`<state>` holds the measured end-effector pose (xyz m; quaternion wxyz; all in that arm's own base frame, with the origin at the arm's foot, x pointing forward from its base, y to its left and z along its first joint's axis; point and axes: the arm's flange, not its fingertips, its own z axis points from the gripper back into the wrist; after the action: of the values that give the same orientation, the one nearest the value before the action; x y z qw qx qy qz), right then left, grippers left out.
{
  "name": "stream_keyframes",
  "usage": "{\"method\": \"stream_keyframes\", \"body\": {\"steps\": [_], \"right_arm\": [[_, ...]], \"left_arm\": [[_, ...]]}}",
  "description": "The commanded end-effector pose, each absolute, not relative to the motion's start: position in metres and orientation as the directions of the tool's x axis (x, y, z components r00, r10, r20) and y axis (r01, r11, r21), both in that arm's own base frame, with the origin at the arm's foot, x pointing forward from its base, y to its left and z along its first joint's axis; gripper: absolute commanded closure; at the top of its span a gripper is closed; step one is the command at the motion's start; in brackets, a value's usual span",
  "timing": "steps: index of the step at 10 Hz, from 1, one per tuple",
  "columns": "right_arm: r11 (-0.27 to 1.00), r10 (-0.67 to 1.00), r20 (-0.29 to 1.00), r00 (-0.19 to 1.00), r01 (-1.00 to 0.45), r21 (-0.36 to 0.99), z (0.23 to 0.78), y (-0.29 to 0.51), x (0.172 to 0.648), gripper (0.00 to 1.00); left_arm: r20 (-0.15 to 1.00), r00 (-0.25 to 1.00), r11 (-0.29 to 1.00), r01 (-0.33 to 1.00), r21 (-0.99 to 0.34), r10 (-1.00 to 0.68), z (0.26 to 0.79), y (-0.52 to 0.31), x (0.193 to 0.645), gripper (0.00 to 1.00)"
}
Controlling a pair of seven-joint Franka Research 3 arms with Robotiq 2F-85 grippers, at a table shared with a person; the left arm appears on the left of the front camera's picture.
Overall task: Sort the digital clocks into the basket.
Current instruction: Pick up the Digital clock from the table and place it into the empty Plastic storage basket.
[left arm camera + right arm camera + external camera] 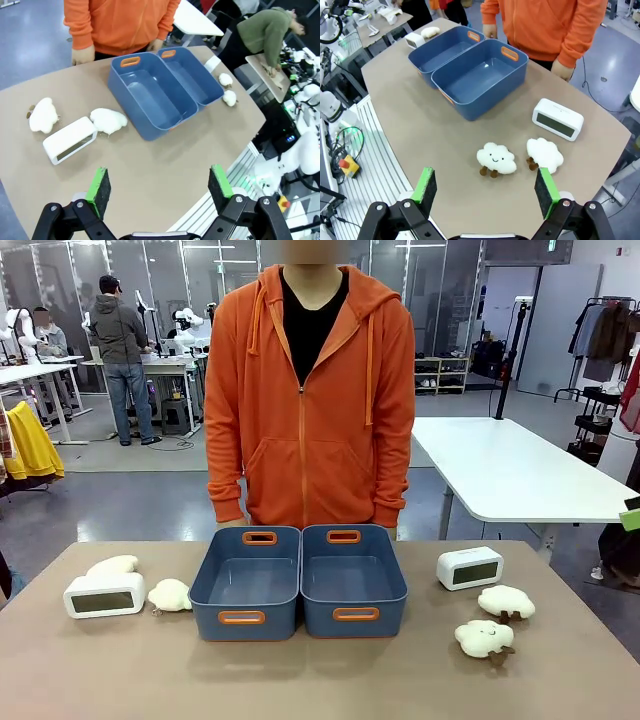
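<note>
One white digital clock (pixel 104 594) rests at the table's left, also seen in the left wrist view as a white box (pixel 70 140). The other clock (pixel 470 568) lies at the right, its grey-green screen visible (pixel 557 119). Two alike blue baskets stand side by side mid-table: the left basket (pixel 246 583) (pixel 150 95) and the right basket (pixel 352 580) (pixel 479 77), both hollow inside. My left gripper (pixel 159 187) hovers open high above the table's near left. My right gripper (pixel 487 190) hovers open above the near right edge.
Cream cloud plush toys lie around: two by the left clock (pixel 169 595) (pixel 112 565) and two at the right (pixel 506 601) (pixel 484 638). A person in an orange hoodie (pixel 310 390) stands at the far edge, hands (pixel 82 54) at the table's rim.
</note>
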<state>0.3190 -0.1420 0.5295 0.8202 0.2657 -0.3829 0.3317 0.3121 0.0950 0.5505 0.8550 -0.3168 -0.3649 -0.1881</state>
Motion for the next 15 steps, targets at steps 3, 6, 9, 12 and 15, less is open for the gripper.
{"method": "stream_keyframes", "body": {"steps": [3,6,9,12,15], "right_arm": [[0.635,0.379,0.793,0.477,-0.758,0.152,0.5326,-0.1390,0.3192,0.00],[0.635,0.379,0.793,0.477,-0.758,0.152,0.5326,-0.1390,0.3192,0.00],[0.635,0.379,0.793,0.477,-0.758,0.152,0.5326,-0.1390,0.3192,0.00],[0.635,0.379,0.793,0.477,-0.758,0.152,0.5326,-0.1390,0.3192,0.00],[0.635,0.379,0.793,0.477,-0.758,0.152,0.5326,-0.1390,0.3192,0.00]], "left_arm": [[0.751,0.654,0.712,0.570,-0.410,-0.090,0.5529,0.0975,0.3073,0.00],[0.751,0.654,0.712,0.570,-0.410,-0.090,0.5529,0.0975,0.3073,0.00],[0.751,0.654,0.712,0.570,-0.410,-0.090,0.5529,0.0975,0.3073,0.00],[0.751,0.654,0.712,0.570,-0.410,-0.090,0.5529,0.0975,0.3073,0.00],[0.751,0.654,0.712,0.570,-0.410,-0.090,0.5529,0.0975,0.3073,0.00]]}}
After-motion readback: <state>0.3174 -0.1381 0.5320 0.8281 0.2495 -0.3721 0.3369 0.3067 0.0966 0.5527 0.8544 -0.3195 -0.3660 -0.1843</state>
